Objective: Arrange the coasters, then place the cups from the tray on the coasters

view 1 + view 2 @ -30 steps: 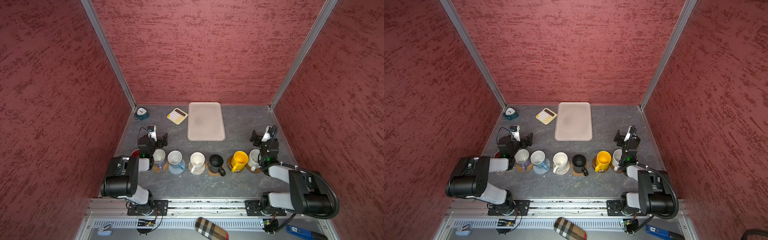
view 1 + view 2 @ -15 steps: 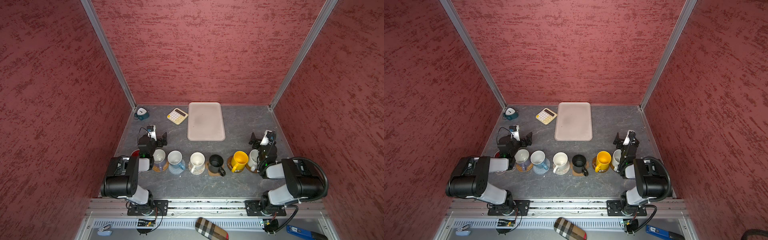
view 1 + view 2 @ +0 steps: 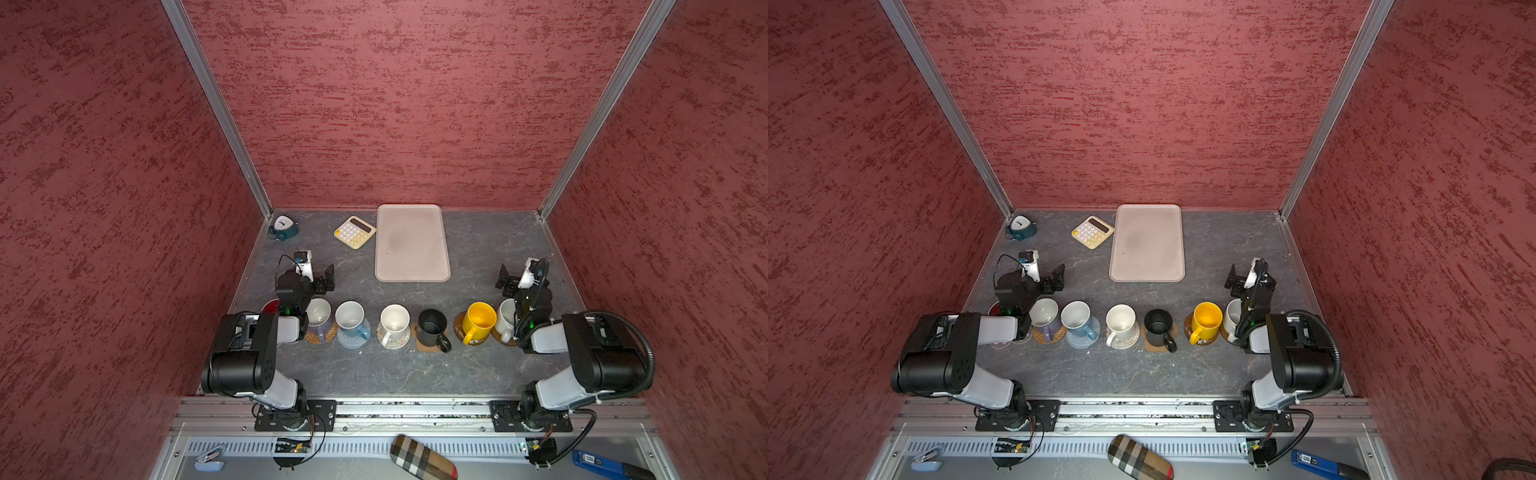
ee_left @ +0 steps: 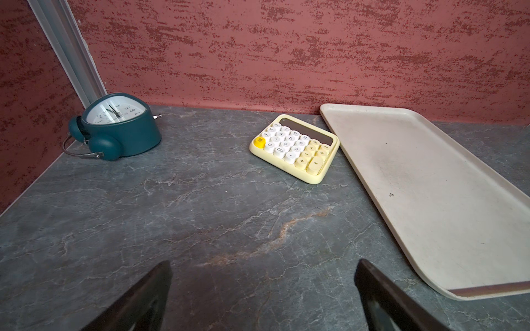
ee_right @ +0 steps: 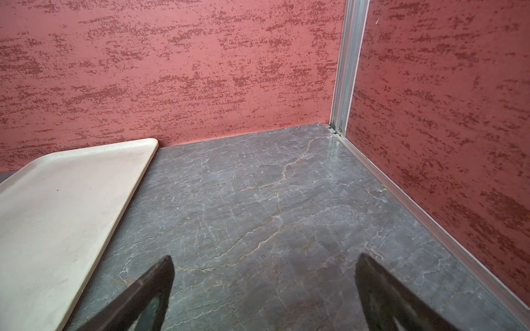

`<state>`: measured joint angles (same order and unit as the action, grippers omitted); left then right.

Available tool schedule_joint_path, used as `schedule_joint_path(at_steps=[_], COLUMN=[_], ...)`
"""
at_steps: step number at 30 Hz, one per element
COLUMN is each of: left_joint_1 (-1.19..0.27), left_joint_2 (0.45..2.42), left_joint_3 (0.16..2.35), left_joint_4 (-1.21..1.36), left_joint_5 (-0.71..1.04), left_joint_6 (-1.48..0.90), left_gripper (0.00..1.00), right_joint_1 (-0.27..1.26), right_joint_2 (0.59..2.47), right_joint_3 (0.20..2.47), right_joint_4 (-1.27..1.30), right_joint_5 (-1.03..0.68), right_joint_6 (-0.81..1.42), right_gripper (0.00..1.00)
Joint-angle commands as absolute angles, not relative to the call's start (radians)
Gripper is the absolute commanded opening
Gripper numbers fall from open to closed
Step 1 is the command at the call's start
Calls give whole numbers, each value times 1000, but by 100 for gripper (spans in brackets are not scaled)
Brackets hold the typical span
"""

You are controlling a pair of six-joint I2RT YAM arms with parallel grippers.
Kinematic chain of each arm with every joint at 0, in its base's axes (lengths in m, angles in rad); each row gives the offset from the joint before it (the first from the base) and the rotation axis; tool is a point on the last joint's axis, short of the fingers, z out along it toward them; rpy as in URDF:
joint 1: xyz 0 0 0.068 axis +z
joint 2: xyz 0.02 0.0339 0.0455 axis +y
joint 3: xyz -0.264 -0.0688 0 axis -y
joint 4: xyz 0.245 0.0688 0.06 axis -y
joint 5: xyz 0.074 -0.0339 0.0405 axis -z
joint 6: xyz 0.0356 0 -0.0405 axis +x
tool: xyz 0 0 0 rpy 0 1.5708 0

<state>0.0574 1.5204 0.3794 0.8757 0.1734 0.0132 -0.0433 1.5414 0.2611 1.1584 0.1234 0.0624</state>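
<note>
1. While both arms sit folded back over the ends of the cup row, the left claw (image 4: 263,265) has its jaws spread wide with nothing between them. Only the bare table (image 4: 200,215) is below it.
2. The right claw (image 5: 265,259) looks the same: jaws wide apart, nothing held, above bare table near the right wall.
3. The tray (image 3: 411,243) lies against the back wall, about in the middle. All seven cups stand off it, in one row nearer to the robot.
4. The row, from left to right in both top views:
   - red-inside cup (image 3: 272,306), half hidden by the left arm, which also covers what lies under it
   - lavender cup (image 3: 319,316) on the woven coaster (image 3: 328,337)
   - blue cup (image 3: 351,318) on the grey coaster (image 3: 347,341)
   - cream cup (image 3: 394,322) on the beige coaster (image 3: 401,344)
   - black cup (image 3: 432,326) on the paw coaster (image 3: 424,345)
   - yellow cup (image 3: 480,320) on the brown disc (image 3: 458,331)
   - white cup (image 3: 507,318), partly behind the right arm, on the second disc (image 3: 498,337)
5. Every cup that shows fully is upright.
6. The calculator (image 3: 354,232) is just beside the left edge of the tray.
7. The clock (image 4: 120,126) lies tipped over in the back left corner — its face looks upward.
</note>
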Motion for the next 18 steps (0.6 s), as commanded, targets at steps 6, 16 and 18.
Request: schedule_joint_path(at_steps=[6, 16, 18], left_joint_1=[60, 57, 57], left_joint_2=[1534, 1533, 1533], left_joint_3=[378, 376, 379], left_joint_4=[891, 891, 891], left_joint_5=[167, 161, 162], left_joint_6=[16, 19, 19], left_gripper=[100, 100, 100], right_joint_1=[-49, -46, -47], right_joint_2=[1550, 1549, 1550], right_joint_3=[279, 280, 283], right_joint_4=[1162, 1158, 1154], right_joint_5=[106, 60, 53], right_joint_6=[42, 23, 22], right_gripper=[99, 99, 99])
